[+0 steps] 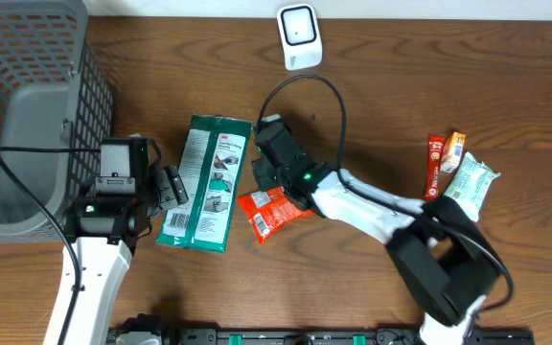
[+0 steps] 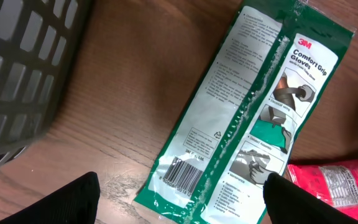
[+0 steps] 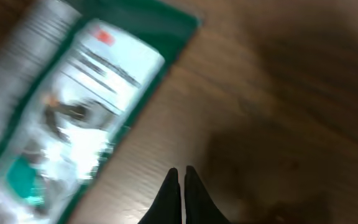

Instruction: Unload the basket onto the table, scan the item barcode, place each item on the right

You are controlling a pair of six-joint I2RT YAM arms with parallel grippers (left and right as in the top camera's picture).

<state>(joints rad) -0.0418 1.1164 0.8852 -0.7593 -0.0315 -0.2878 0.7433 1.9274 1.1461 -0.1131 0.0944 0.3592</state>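
**Left gripper** [image 1: 172,187]: the forearm rises from the bench's [image 1: 401,86] near edge and the wrist turns toward the centre. Jaws spread wide and empty. In the wrist view both black fingertips [image 2: 73,200] frame the lower end of the packet.

**Glove packet** [image 1: 205,182]: green and white, flat on the bench, printed side up, its length running away from the near edge. It lies below the left jaws. Whether it touches them cannot be told. To the right jaws it is just beside, on their left in the wrist view.

**Barcode** [image 2: 182,173]: on the packet's near end, face up, below the spread left jaws.

**Right gripper** [image 1: 266,126]: the arm reaches low across the bench from the near right corner, wrist pointing away and to the left. Jaws pressed together, holding nothing. The wrist view is blurred.

**Scanner** [image 1: 298,36]: white, at the far edge, well beyond the right jaws.

**Basket** [image 1: 27,105]: grey mesh, behind and outward of the left jaws.

**Red snack pouch** [image 1: 274,211]: under the right wrist, behind its jaws.

**Three small packets** [image 1: 453,168]: grouped well to the right of the right jaws.
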